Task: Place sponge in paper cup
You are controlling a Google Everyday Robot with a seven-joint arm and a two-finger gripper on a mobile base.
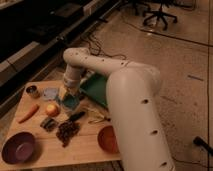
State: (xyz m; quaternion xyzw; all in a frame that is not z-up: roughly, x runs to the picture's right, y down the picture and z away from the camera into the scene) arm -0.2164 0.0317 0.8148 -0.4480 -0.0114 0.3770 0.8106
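table (90,147) | purple bowl (18,147); orange-brown bowl (107,138); carrot (28,113); metallic can (33,91); gripper (69,96) above table

Matt wooden table (90,147), smooth white plastic arm (130,95) above hand (69,96), shiny metal can (32,91).

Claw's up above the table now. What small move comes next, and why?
Probably opening the claw a bit more, to get ready for a grip. The claw sits well above the flat teal-green sponge, beside the pale yellow block. I cannot make out the paper cup, so hold off on moving sideways.
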